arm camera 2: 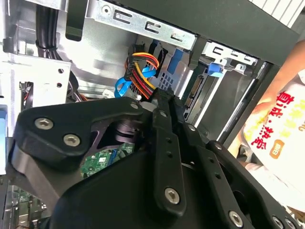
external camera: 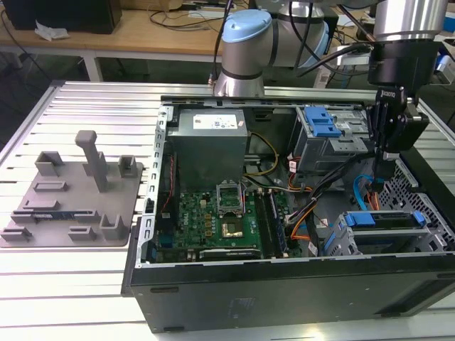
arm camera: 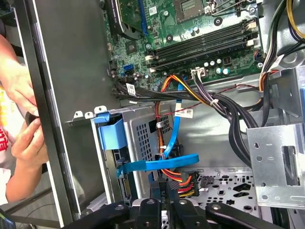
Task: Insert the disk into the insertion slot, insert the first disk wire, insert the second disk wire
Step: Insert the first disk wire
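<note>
Bright, even room light from above in all three views.

In the exterior view the ribbed metal table (external camera: 85,277) gleams pale with soft glare, while the computer case (external camera: 284,298) keeps a dark front wall and a mildly shaded interior. In the second wrist view the gripper (arm camera 2: 164,102) is a near-black mass against washed-out sheet metal (arm camera 2: 143,21). In the first wrist view the light-blue cable (arm camera: 176,164) and perforated cage (arm camera: 143,138) are evenly lit, with faint shadows.
</note>
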Controlling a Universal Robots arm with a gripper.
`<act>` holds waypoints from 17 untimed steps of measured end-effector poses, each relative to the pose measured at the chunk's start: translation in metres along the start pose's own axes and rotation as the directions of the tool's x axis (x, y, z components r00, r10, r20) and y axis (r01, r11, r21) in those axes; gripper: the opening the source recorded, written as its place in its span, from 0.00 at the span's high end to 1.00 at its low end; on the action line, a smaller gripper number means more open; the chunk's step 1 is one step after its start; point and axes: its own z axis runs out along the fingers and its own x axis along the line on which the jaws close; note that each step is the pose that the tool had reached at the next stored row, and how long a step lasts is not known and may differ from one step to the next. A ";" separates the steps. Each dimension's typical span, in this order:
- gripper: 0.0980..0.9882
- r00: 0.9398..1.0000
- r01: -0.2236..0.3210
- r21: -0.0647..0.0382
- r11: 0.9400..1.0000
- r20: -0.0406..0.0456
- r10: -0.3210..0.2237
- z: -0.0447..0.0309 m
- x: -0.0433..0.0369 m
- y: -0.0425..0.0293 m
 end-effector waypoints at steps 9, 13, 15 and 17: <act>0.92 0.998 -0.003 -0.011 1.000 0.062 0.004 -0.0007 0.0148 -0.0025; 0.92 0.994 -0.005 -0.020 1.000 0.113 0.007 -0.0012 0.0256 -0.0044; 0.92 0.990 -0.006 -0.025 1.000 0.142 0.010 -0.0001 0.0307 -0.0052; 0.92 0.986 -0.007 -0.029 1.000 0.166 0.012 0.0011 0.0345 -0.0058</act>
